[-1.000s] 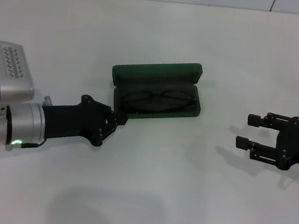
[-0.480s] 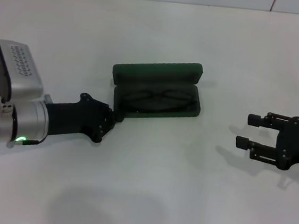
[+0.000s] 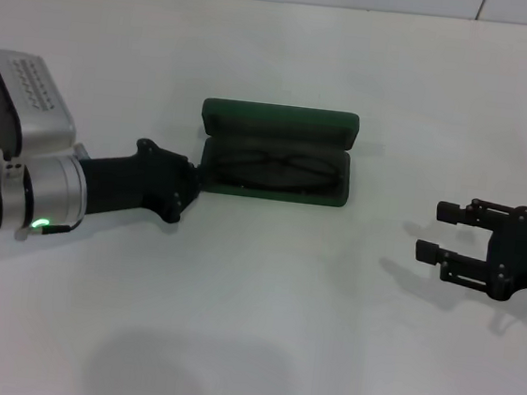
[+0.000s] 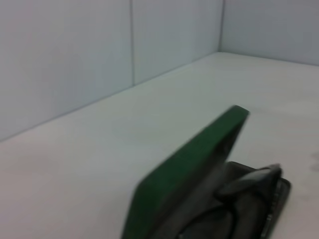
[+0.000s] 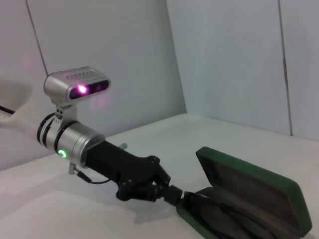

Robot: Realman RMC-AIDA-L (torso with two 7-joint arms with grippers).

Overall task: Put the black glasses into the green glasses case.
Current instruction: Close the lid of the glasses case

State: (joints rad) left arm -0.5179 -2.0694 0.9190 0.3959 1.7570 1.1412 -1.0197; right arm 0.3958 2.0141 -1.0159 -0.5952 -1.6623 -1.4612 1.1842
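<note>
The left arm (image 3: 27, 206) is a silver cylinder with black rings, a green light, a grey camera box (image 3: 22, 116) and a black pincer (image 3: 192, 188). The right pincer (image 3: 439, 233) is black.

Bright, even overhead light leaves soft shadows on the white tabletop (image 3: 262, 301); the left wrist view is blurred.

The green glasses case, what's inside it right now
The black glasses lie in the tray of the open green glasses case, lid up. The left gripper sits at the case's end, the right gripper open, apart.
</note>
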